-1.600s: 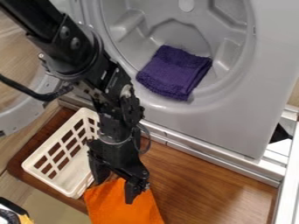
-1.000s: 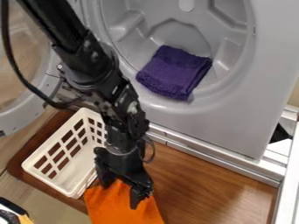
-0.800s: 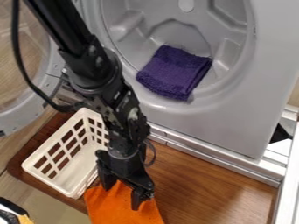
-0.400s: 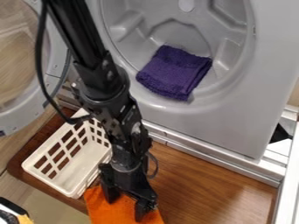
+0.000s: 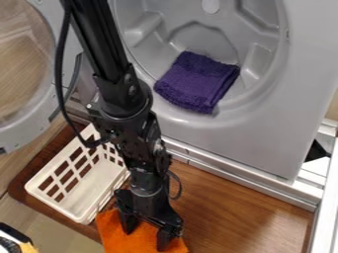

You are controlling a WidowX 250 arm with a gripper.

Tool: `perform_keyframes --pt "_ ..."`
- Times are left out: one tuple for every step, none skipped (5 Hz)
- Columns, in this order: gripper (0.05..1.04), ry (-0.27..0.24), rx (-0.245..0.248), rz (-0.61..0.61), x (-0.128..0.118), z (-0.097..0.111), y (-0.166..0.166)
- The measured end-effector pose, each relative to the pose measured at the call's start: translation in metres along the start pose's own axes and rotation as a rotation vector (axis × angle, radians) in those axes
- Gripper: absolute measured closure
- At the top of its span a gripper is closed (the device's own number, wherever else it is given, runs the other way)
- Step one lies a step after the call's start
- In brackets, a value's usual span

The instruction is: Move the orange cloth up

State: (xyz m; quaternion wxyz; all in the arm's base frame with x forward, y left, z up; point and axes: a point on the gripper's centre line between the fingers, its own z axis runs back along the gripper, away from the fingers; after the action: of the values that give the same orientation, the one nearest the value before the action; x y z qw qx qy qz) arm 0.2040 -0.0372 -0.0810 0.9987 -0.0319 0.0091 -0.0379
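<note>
The gripper [image 5: 146, 240] hangs over the orange cloth [image 5: 125, 242] at the bottom of the view, left of centre. Its two fingers stand apart, one near the cloth's middle and the other towards its right side, with orange fabric showing between them. The cloth lies on the brown wooden board, its upper part hidden behind the gripper. Whether the fingertips touch the cloth, I cannot tell.
A white slotted basket [image 5: 86, 216] stands left of the gripper. Behind is a grey washer drum opening [image 5: 264, 108] holding a folded purple cloth [image 5: 196, 81]. Its round door [image 5: 61, 94] hangs at the upper left. A metal rail [image 5: 244, 181] borders the wooden board [image 5: 224, 217].
The arm has swung to the right and its gripper has come down, nearer the bottom edge and further over the orange cloth. The fingers remain apart.
</note>
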Motion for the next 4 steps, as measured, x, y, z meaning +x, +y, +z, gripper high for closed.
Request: perform_keyframes --pt "0.081 -0.002 -0.006 -0.063 0.007 -0.001 -0.017" --pt "0.081 -0.019 -0.017 -0.127 0.025 -0.001 -0.043" --pt "0.081 -0.039 -0.031 -0.19 0.044 -0.002 -0.071" --pt "0.081 -0.053 -0.046 -0.242 0.063 -0.003 -0.094"
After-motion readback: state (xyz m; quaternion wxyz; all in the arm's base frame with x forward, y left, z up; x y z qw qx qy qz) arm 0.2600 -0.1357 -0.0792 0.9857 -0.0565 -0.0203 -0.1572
